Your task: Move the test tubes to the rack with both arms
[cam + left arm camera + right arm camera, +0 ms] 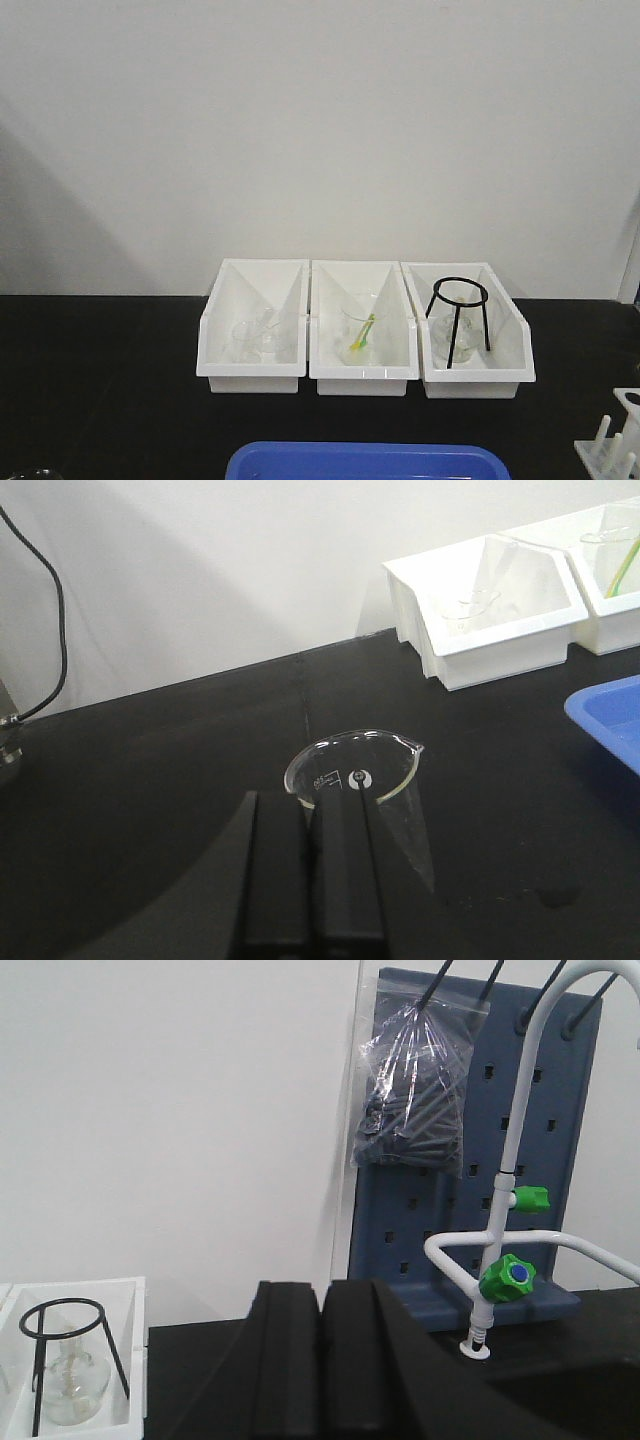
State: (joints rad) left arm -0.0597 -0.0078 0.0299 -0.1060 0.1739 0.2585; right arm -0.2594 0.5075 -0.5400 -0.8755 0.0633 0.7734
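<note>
No test tubes can be made out in any view. The rack (pixel 610 443), white with upright pegs, shows only in part at the front view's bottom right corner. My left gripper (pixel 315 802) is shut, its black fingers pressed together with nothing between them. Its tips sit at the near rim of a wide clear beaker (pixel 398 795) standing on the black table. My right gripper (pixel 322 1295) is also shut and empty, held above the table and facing the wall. Neither gripper appears in the front view.
Three white bins (pixel 250 375) stand in a row by the wall. The left holds small glassware (pixel 468 606), the middle a beaker with a yellow-green stick (pixel 361 335), the right a black tripod (pixel 459 310) over a flask (pixel 72 1385). A blue tray (pixel 367 463) lies in front. A faucet (pixel 505 1260) and blue pegboard (pixel 575 1140) stand right.
</note>
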